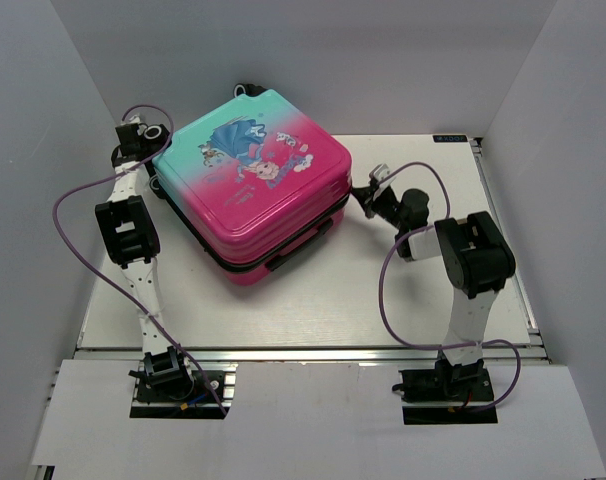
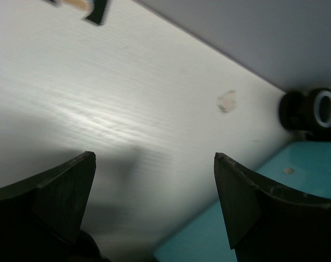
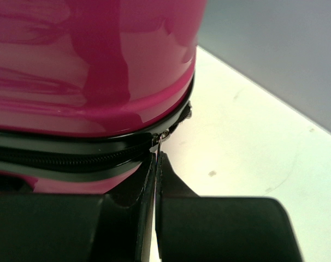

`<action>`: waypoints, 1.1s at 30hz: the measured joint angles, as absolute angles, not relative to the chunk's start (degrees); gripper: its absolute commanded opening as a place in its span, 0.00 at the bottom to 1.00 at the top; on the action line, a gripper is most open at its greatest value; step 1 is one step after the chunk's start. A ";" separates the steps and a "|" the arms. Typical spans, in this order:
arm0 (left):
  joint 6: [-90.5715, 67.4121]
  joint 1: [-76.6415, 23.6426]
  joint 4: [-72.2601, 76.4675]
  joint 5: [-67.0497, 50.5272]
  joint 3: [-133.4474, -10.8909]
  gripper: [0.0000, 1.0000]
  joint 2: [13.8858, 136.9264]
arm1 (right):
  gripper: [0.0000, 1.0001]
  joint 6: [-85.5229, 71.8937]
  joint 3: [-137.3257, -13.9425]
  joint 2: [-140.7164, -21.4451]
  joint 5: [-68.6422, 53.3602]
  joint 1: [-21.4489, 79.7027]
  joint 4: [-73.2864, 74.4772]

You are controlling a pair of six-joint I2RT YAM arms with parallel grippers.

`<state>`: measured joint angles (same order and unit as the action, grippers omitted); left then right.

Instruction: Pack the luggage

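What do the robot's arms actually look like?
Both the left arm and the right arm are chains of flat white bars linked by chunky black joints. A thin purple cable loops loosely alongside each. They end in matte black, wedge-shaped fingers.

We record: hard-shell suitcase (image 1: 253, 185), teal fading to pink, cartoon princess print; black zipper band (image 3: 72, 158); silver zipper pull (image 3: 162, 136); white wood-grain table (image 1: 313, 310); purple cables (image 1: 382, 285).
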<state>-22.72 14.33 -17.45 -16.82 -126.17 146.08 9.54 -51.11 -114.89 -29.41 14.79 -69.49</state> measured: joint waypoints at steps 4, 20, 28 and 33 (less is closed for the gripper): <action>-24.38 14.11 -8.03 -20.84 -125.25 0.98 146.96 | 0.00 10.31 -43.57 -109.32 -23.24 19.84 -69.30; -26.59 13.96 1.06 -21.78 -120.57 0.98 146.50 | 0.00 4.80 -52.42 -120.60 3.81 25.71 -76.42; -26.35 13.76 -3.20 -21.23 -117.34 0.98 144.00 | 0.34 1.04 -54.24 -121.32 3.53 23.94 -75.11; -25.65 13.30 -13.41 -9.39 -111.13 0.98 135.70 | 0.89 1.30 -43.75 -111.02 6.92 23.29 -70.43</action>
<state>-25.65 13.30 -13.41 -9.39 -111.13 135.70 1.30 -43.75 -111.02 6.92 23.29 -70.43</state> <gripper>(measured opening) 0.982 0.672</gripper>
